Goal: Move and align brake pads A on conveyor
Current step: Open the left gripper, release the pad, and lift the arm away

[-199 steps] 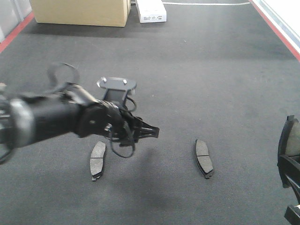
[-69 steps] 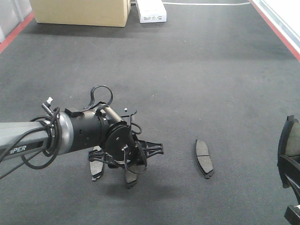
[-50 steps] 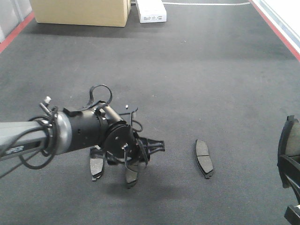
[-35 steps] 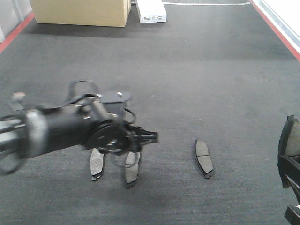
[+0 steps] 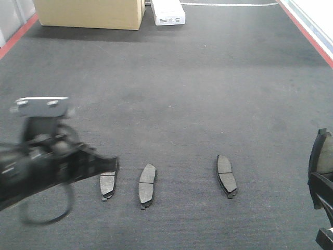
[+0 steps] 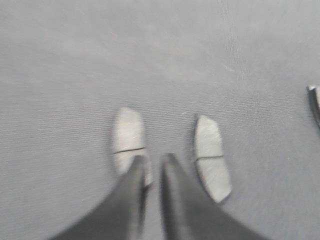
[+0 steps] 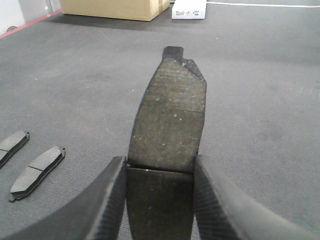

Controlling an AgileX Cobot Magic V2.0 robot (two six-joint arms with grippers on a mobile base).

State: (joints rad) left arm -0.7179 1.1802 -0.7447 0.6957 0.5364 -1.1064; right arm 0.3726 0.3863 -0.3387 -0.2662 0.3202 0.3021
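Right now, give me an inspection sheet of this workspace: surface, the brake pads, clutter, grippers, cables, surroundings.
Surface: conveyor, dark felt-like belt, red strip along each side edge.
Job's things: three brake pads A flat on the belt in a loose row, left pad, middle pad, right pad set further apart; a fourth pad held in the right gripper.
Clutter: nothing seen among the pads.
Grippers: left gripper nearly closed, empty, above the two left pads; right gripper clamped on the fourth pad.
Cables: black loop hanging from the left arm.
Surroundings: cardboard box and white box at the far end.
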